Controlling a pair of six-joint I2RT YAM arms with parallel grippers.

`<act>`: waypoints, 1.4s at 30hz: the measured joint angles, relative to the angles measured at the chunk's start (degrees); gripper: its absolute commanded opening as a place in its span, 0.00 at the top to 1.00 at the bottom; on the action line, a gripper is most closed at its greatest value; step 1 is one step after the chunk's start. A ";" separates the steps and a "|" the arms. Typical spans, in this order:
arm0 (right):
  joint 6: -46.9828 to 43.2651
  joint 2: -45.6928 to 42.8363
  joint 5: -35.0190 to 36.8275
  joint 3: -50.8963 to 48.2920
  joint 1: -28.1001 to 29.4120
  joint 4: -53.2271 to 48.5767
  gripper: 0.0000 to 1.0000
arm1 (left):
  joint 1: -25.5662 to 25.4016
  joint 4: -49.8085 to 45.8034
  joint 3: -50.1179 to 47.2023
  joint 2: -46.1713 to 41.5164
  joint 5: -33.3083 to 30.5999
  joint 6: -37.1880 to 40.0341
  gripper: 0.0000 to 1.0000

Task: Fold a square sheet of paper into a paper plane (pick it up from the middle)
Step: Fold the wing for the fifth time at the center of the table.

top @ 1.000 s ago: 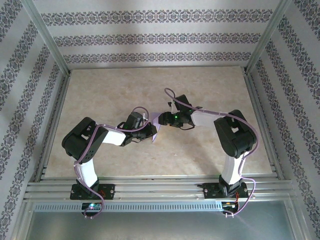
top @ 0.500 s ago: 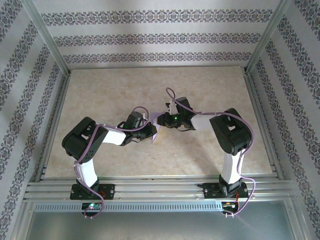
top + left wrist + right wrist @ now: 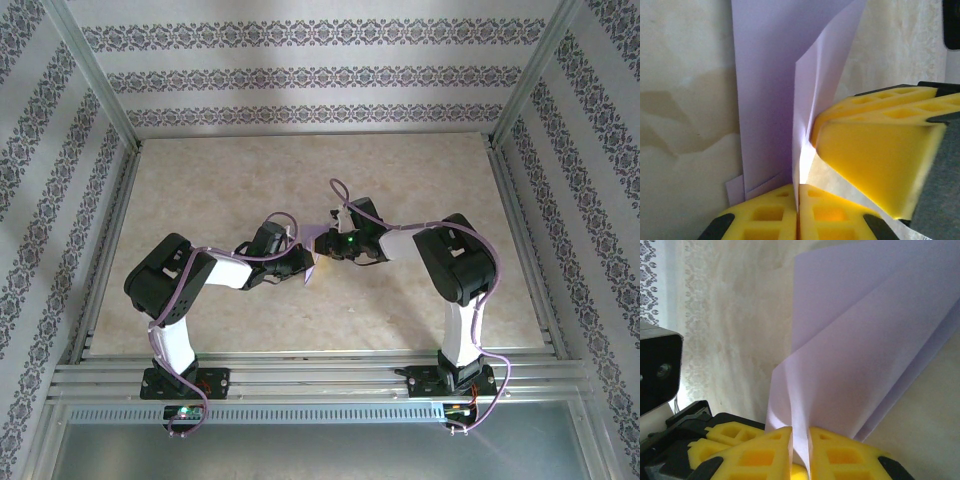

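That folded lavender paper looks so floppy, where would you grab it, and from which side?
Pinch the stacked layers beside a crease, coming in edge-on so the jaws press both faces. The folded lavender paper is thin with loose flaps; the right gripper pinching across the layers should hold them together.

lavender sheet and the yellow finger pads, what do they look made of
The sheet looks like thin matte paper, pale lavender: it holds sharp creases. The pads are probably soft foam or rubber, matte yellow, moulded with square pockets.
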 measured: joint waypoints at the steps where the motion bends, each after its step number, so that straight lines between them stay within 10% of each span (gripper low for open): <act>1: 0.00 0.20 0.00 0.02 0.00 -0.09 0.84 | 0.00 -0.07 0.07 0.07 0.02 0.00 0.90; 42: -0.11 1.31 1.88 3.69 -0.31 -7.85 0.84 | 0.35 -11.87 1.49 -4.81 0.79 0.28 0.68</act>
